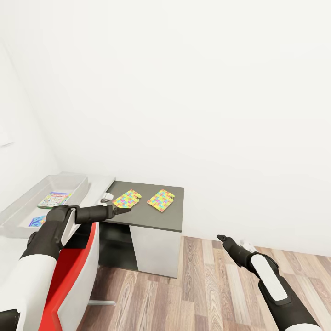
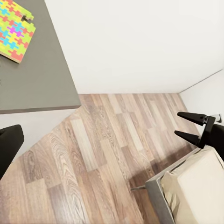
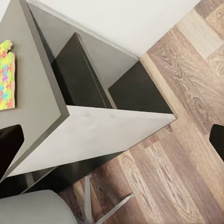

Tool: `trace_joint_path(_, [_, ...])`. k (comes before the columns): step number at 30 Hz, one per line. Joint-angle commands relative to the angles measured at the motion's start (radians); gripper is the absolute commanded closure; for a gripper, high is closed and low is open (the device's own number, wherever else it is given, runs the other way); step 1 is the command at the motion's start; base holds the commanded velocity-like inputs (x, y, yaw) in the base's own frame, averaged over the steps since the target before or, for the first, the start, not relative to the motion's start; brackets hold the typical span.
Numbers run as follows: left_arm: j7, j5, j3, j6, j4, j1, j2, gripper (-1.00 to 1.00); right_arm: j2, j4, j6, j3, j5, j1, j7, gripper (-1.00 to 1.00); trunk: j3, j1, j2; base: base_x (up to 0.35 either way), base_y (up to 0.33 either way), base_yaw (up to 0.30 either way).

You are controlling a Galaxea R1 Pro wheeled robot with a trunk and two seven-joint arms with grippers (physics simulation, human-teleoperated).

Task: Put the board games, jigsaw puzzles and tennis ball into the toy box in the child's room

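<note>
While the robot looks down, two jigsaw puzzles (image 1: 127, 198) (image 1: 161, 200) lie flat, side by side but apart, on the dark grey cabinet (image 1: 172, 218). The grey toy box (image 1: 73, 183) sits on the pale desk (image 1: 99, 186) next to it, with two board games inside: one white-and-green (image 1: 55, 199), one smaller and blue (image 1: 37, 220).

The left arm reaches across, and its fingers (image 1: 123, 211) hang over the near edge of the cabinet, close to one puzzle; I cannot tell if they are spread.

The right arm stretches out low over the wood floor (image 1: 207, 289). Its fingers (image 2: 190, 125) are spread apart and hold nothing. A corner of the bed (image 2: 196, 186) shows near them.
</note>
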Motion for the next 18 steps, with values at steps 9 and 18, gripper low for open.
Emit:
trace_joint_path(9, [-0.004, -0.005, 0.001, 0.009, 0.000, -0.001, -0.001, -1.00, 0.001, -0.002, 0.003, 0.001, -0.010, -0.001, -0.008, -1.00, -0.002, 0.001, -0.002, 0.099, -0.094, 0.000])
trace_joint_path(18, [-0.005, -0.005, 0.005, 0.008, 0.000, -0.001, 0.001, -1.00, 0.001, -0.002, 0.003, 0.001, -0.009, -0.001, -0.008, -1.00, -0.002, 0.001, -0.002, 0.031, -0.030, 0.000])
